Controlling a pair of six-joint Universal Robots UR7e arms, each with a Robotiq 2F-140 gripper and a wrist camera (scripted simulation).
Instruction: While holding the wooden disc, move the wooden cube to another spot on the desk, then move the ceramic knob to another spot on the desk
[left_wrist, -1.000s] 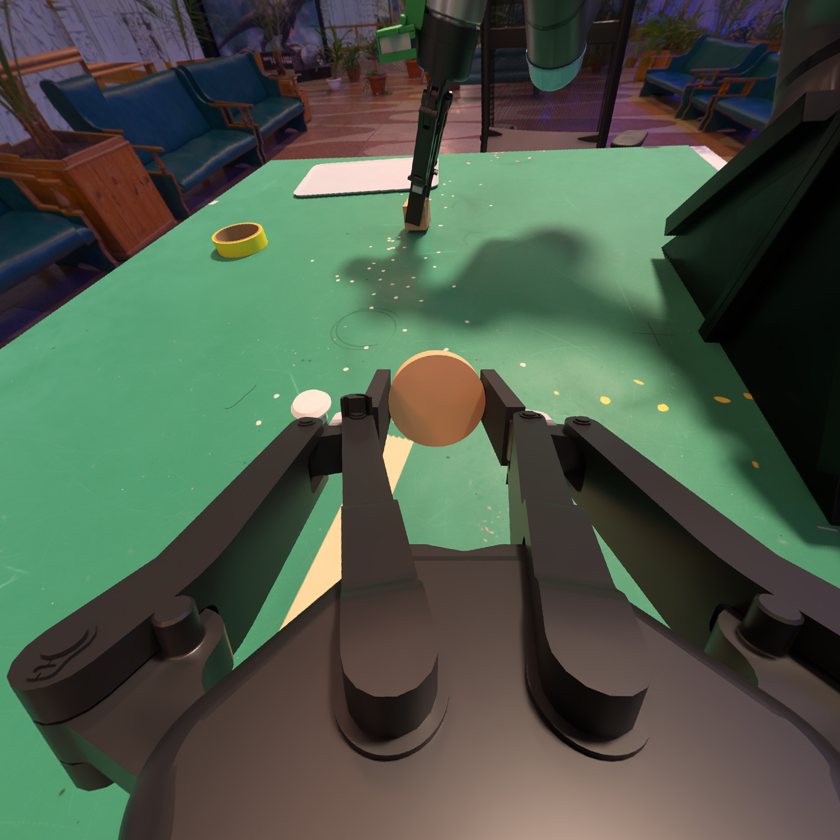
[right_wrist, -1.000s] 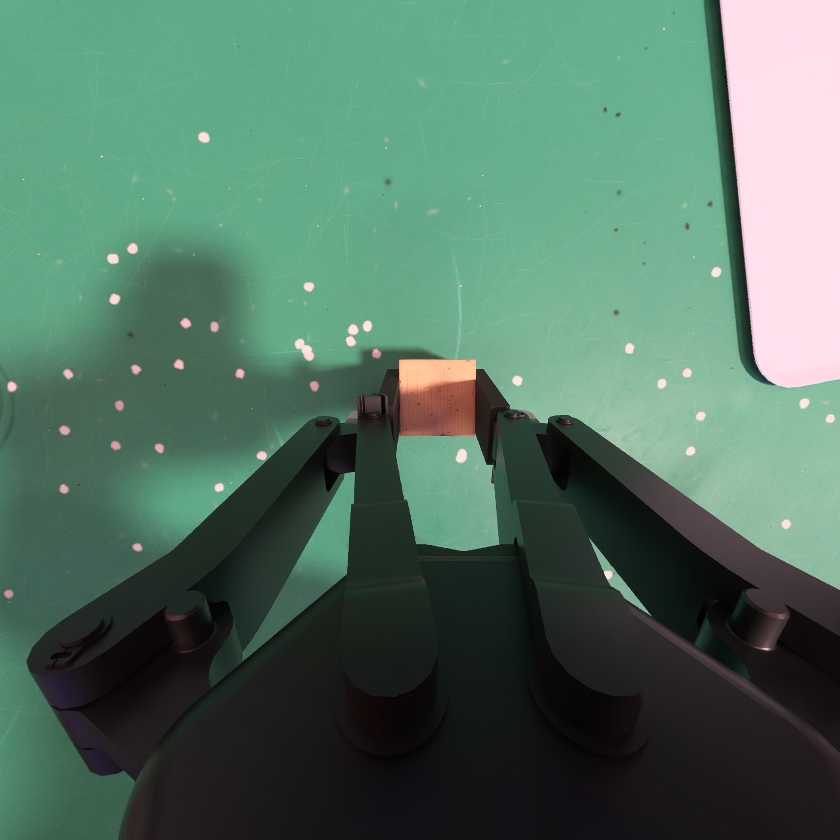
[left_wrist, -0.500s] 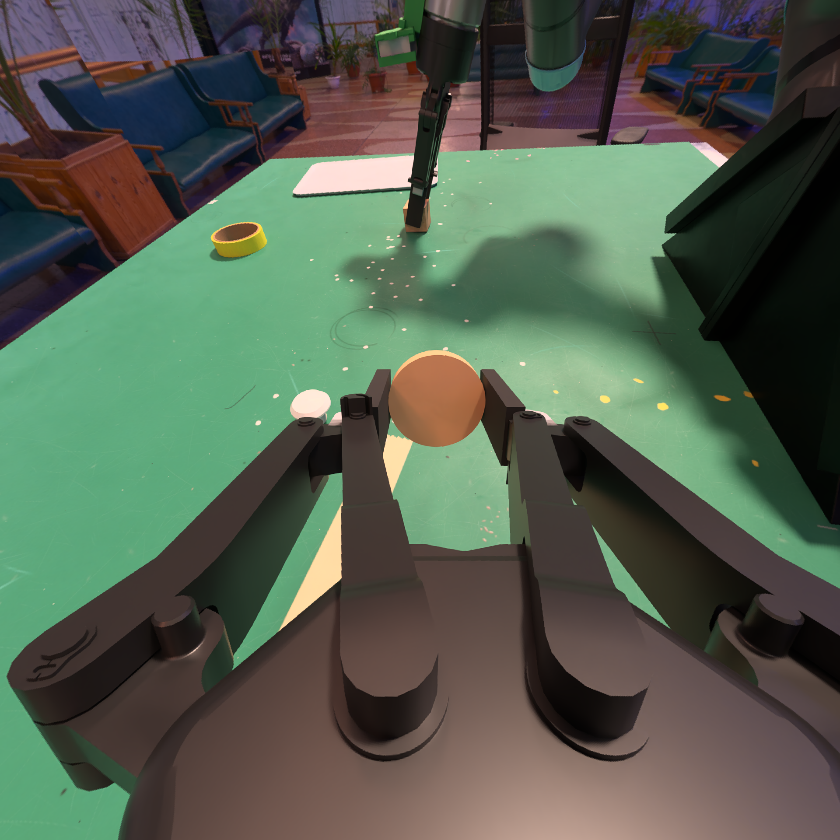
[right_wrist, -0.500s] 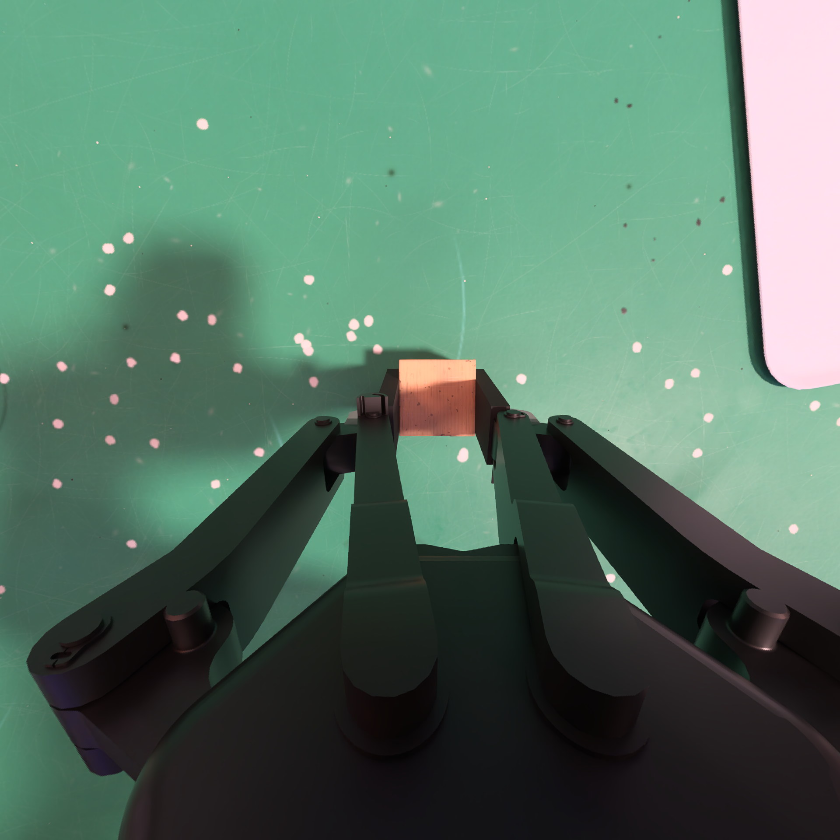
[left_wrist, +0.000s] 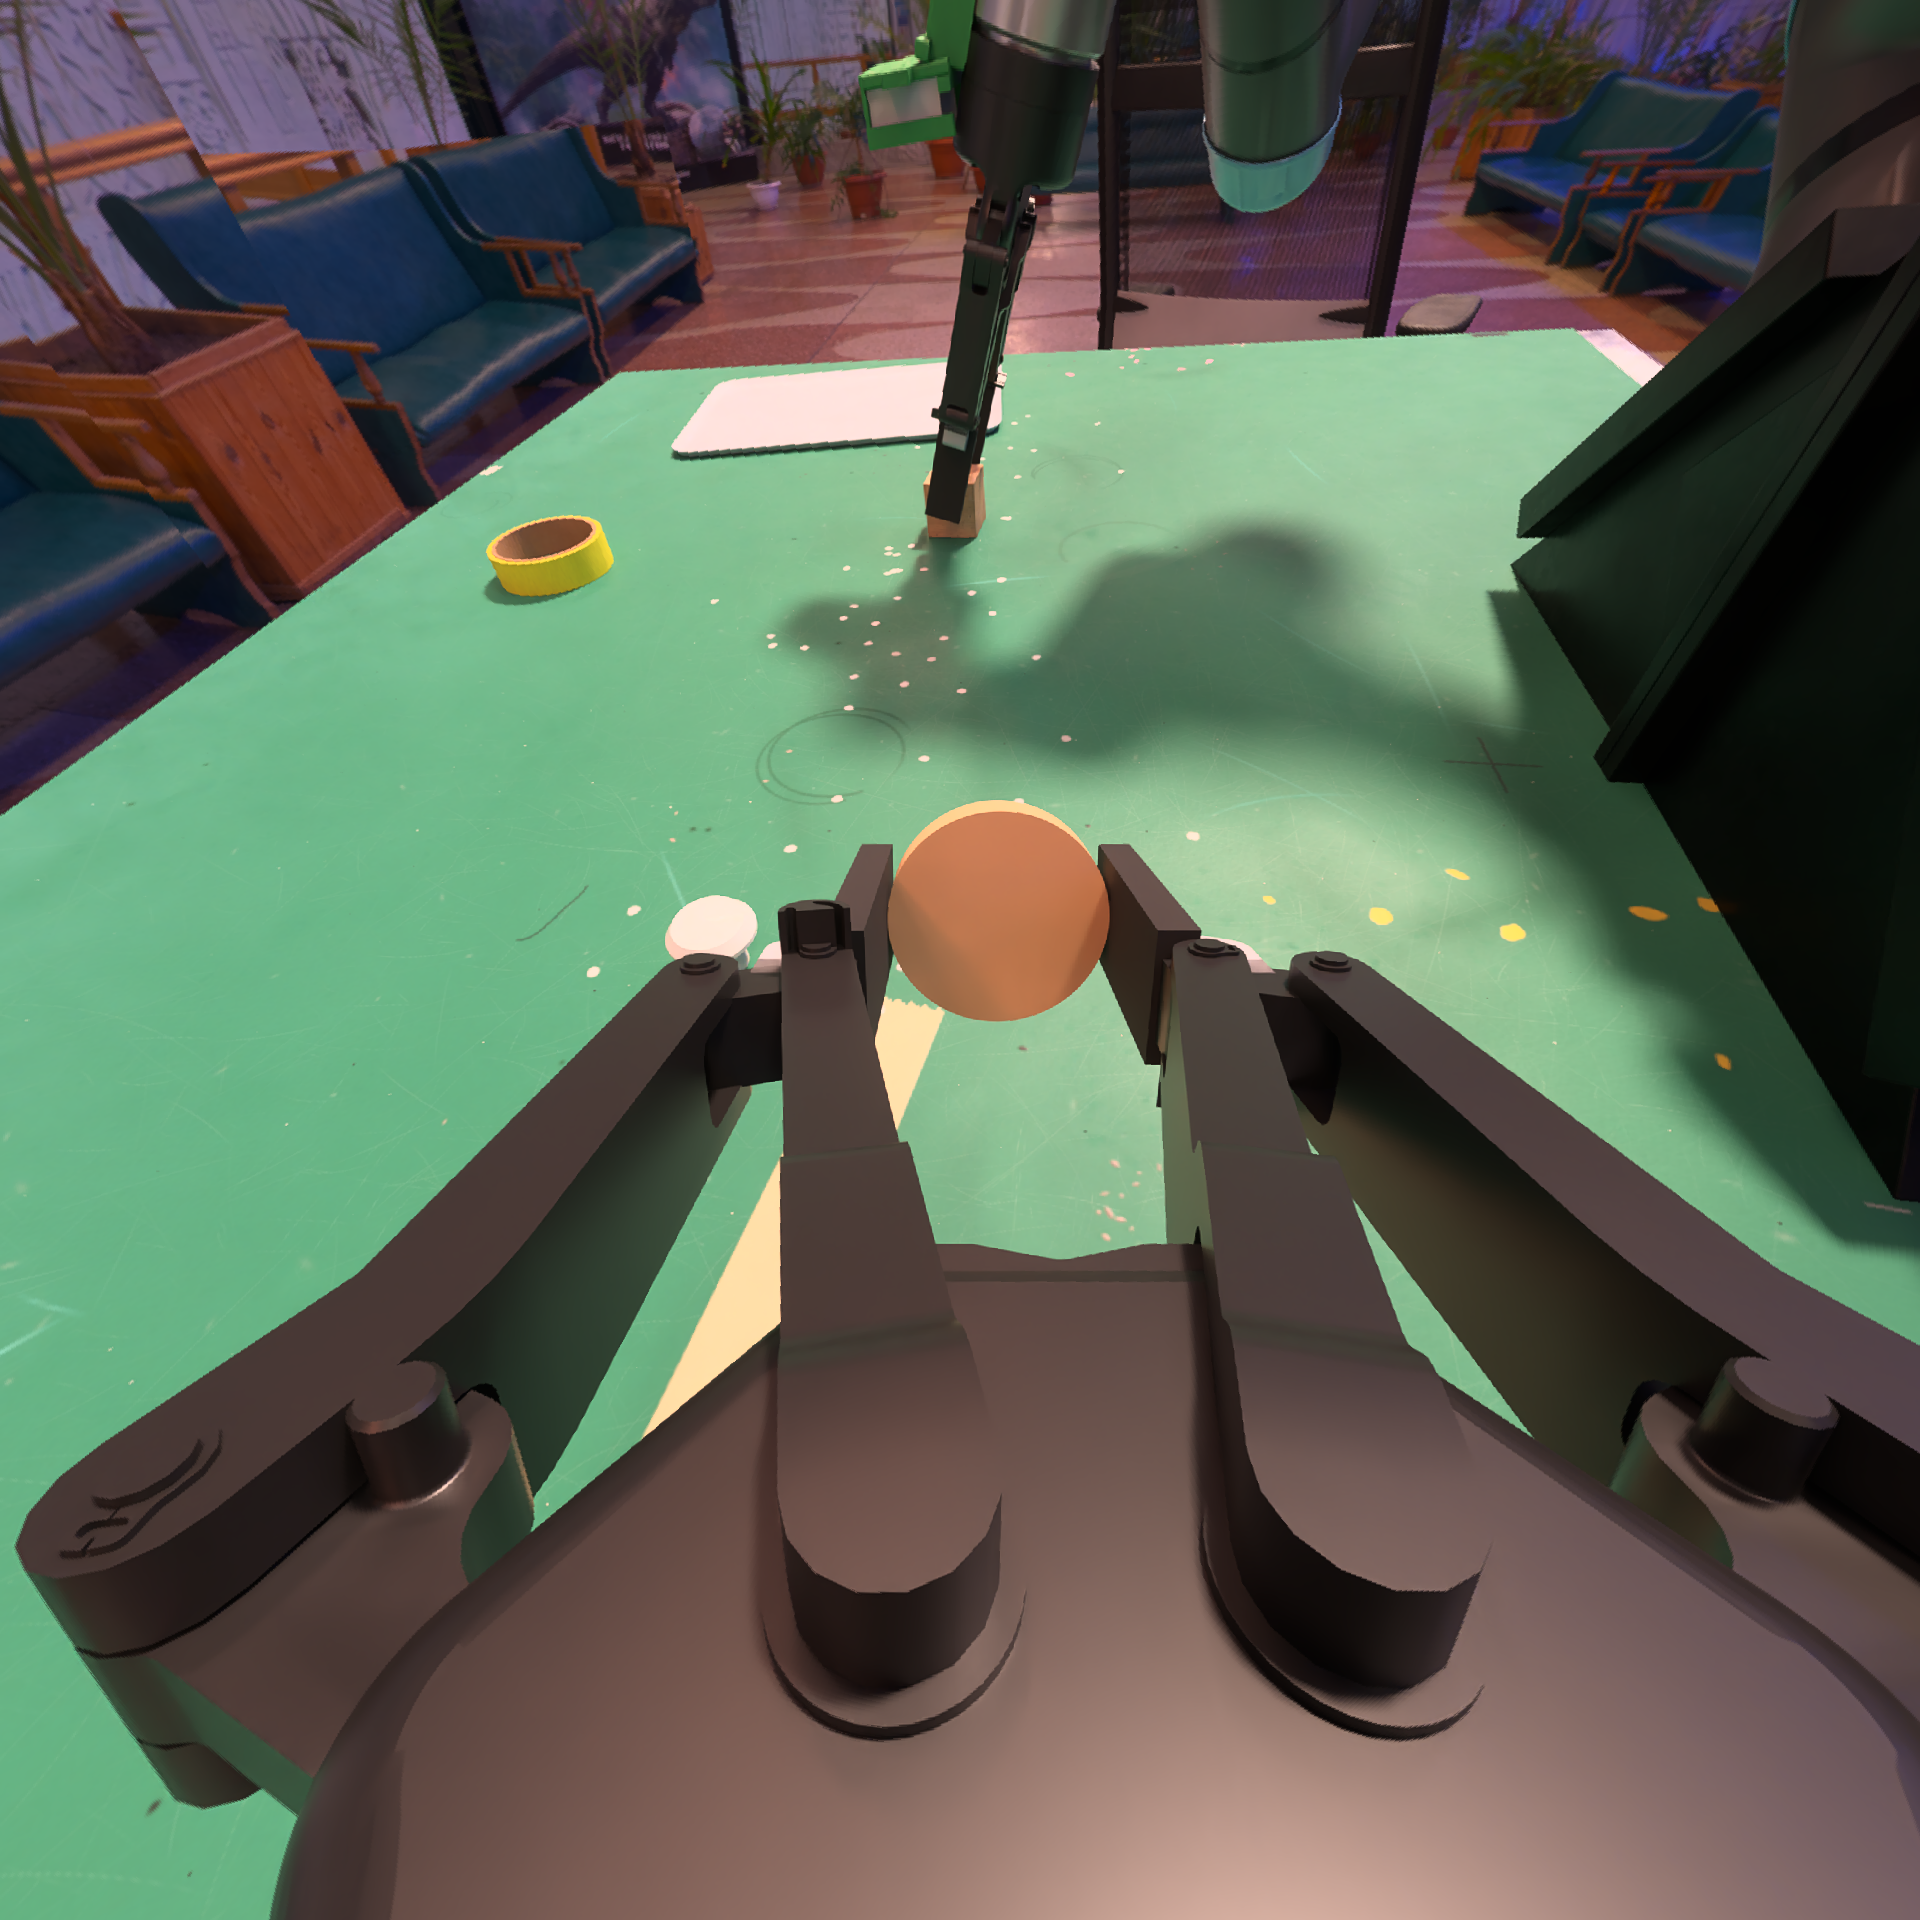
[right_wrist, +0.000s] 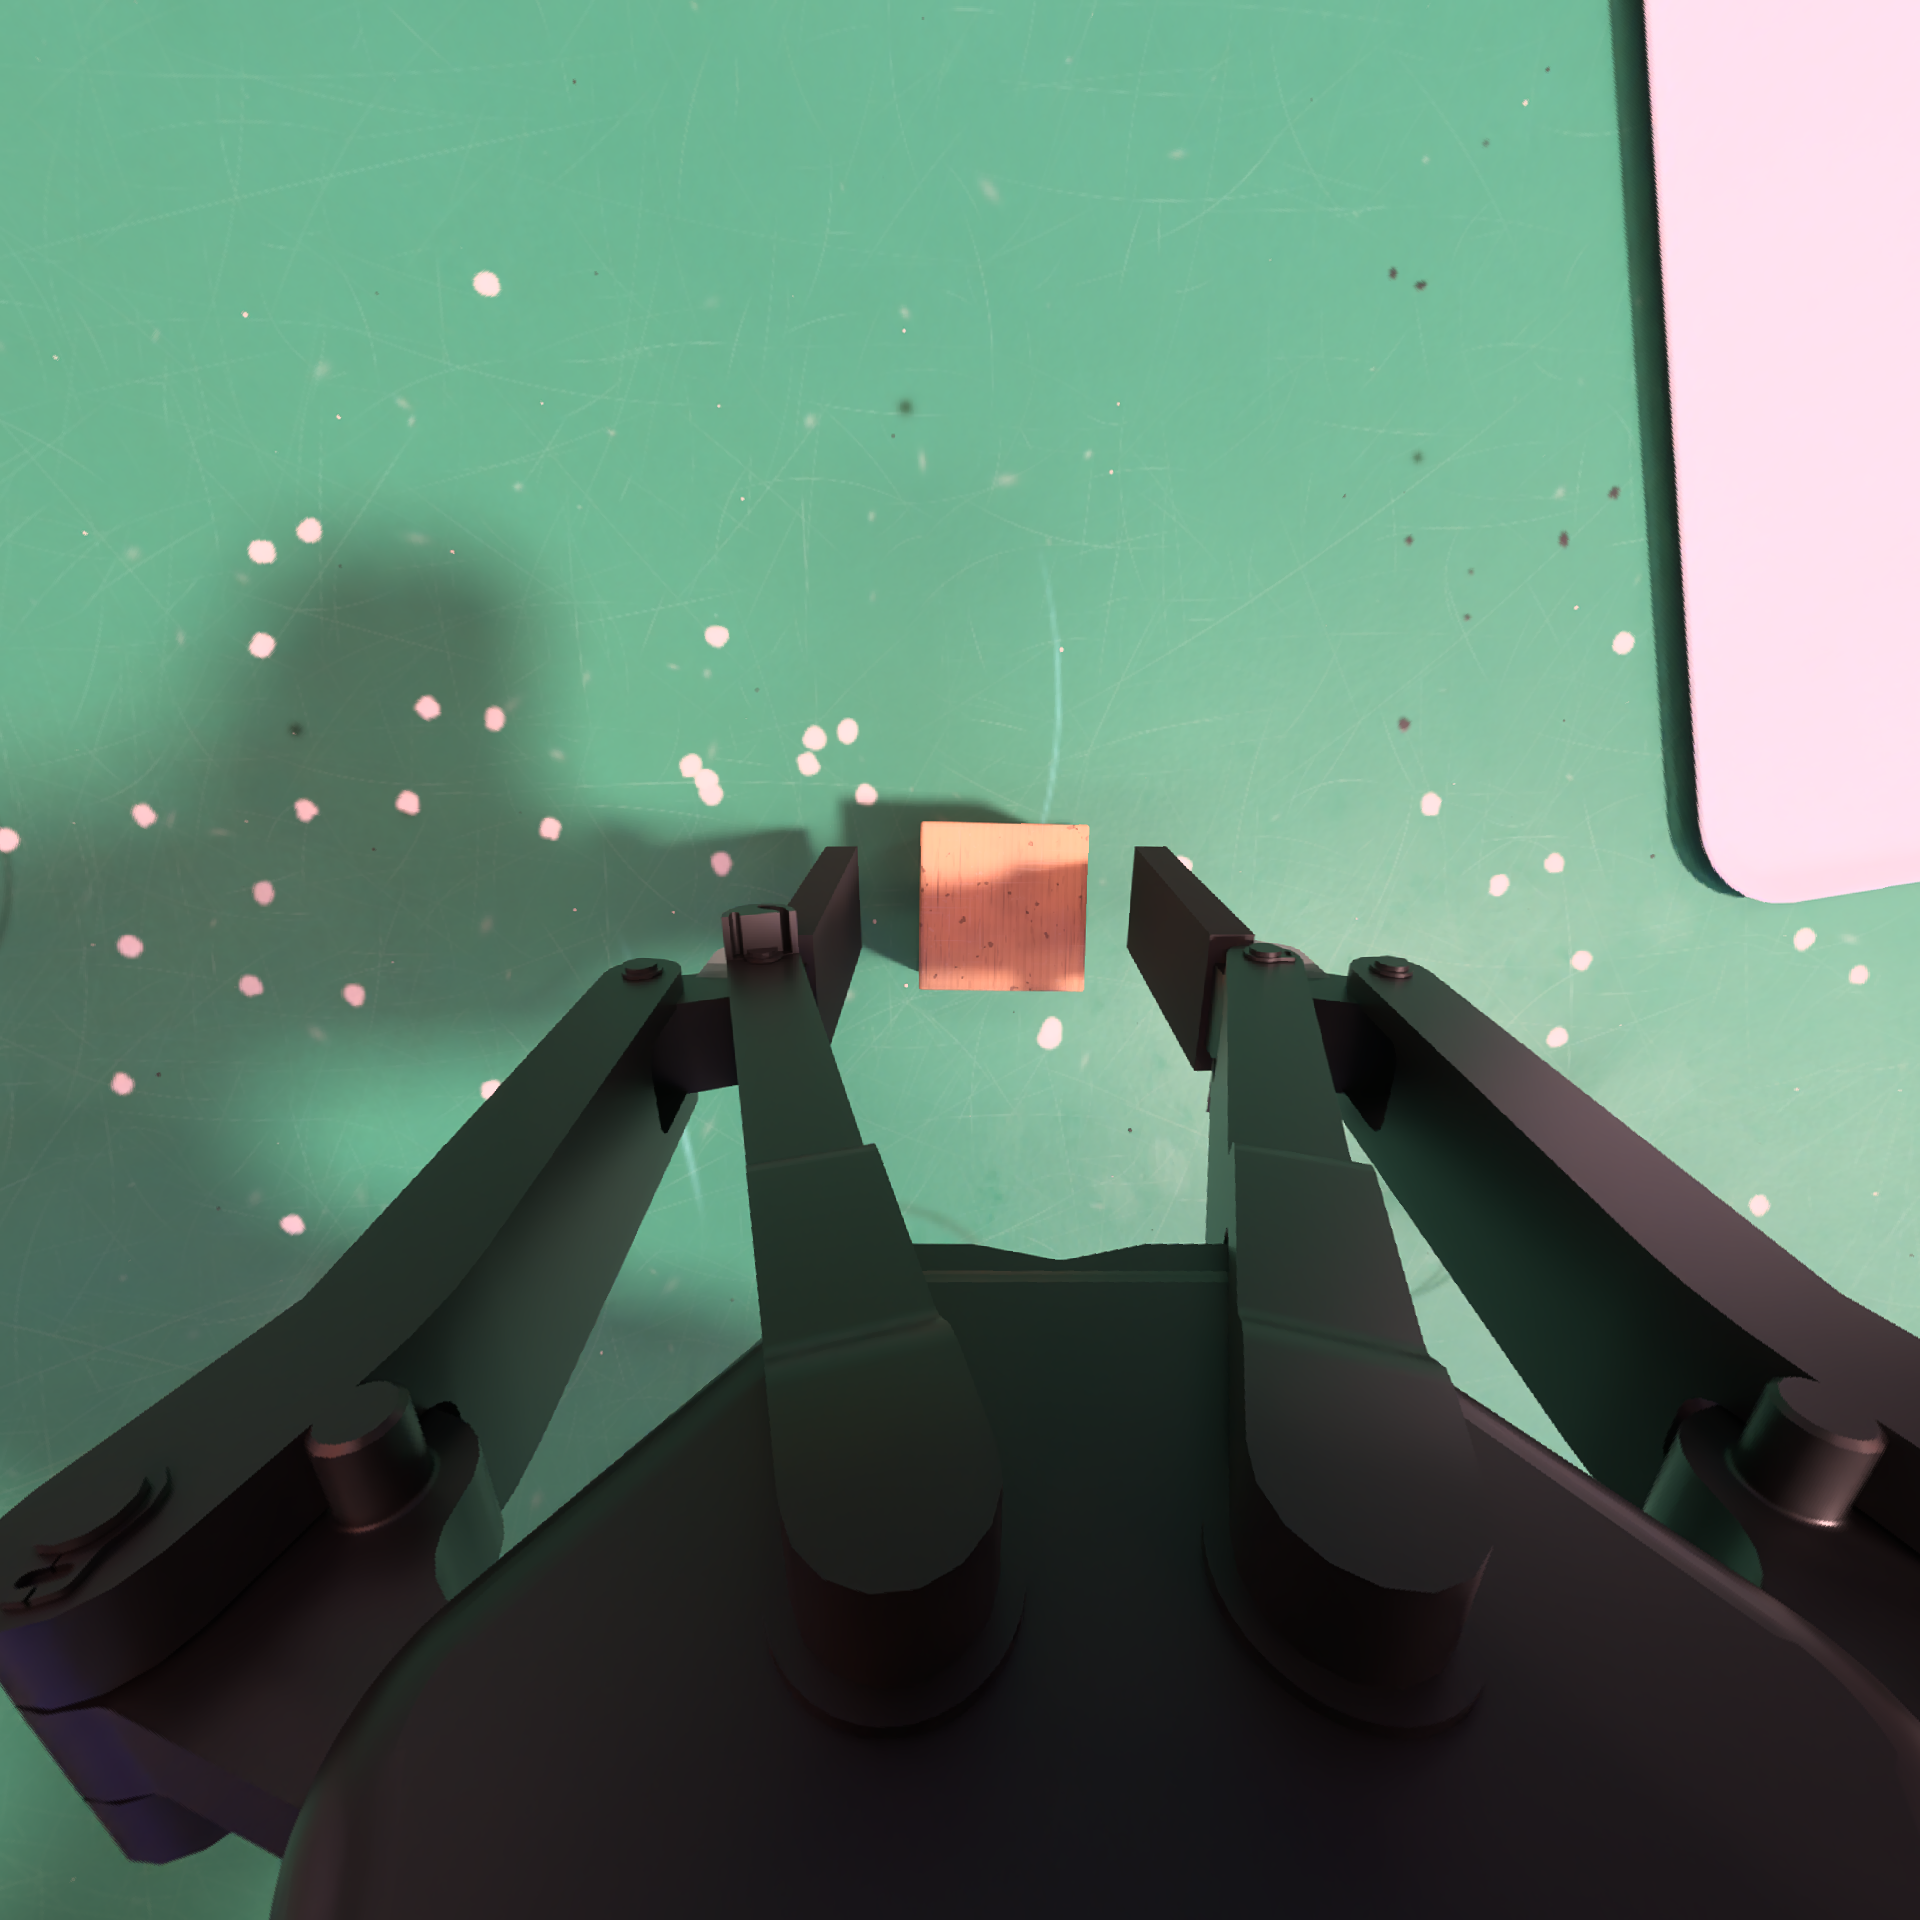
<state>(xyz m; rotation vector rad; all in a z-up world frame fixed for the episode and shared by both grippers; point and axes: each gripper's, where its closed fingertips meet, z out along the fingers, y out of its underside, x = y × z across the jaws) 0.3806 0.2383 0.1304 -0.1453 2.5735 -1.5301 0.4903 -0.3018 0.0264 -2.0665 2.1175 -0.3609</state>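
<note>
My left gripper (left_wrist: 997, 914) is shut on the round wooden disc (left_wrist: 997, 912) and holds it above the green desk (left_wrist: 312, 883). The white ceramic knob (left_wrist: 712, 927) lies on the desk just left of my left fingertip. In the right wrist view my right gripper (right_wrist: 995, 909) is open, with the wooden cube (right_wrist: 1003, 906) between its fingers and a gap on each side. The cube rests on the desk. In the left wrist view the cube (left_wrist: 961, 511) sits far off under the right gripper (left_wrist: 954, 488).
A white mat lies at the far side of the desk (left_wrist: 821, 416) and at the right edge of the right wrist view (right_wrist: 1797, 416). A yellow tape roll (left_wrist: 549, 554) sits at the far left. A dark box (left_wrist: 1787, 675) stands on the right. Benches stand beyond the desk.
My right gripper has opened and let go of the wooden cube, which now sits on the desk. The left gripper with the disc has not moved.
</note>
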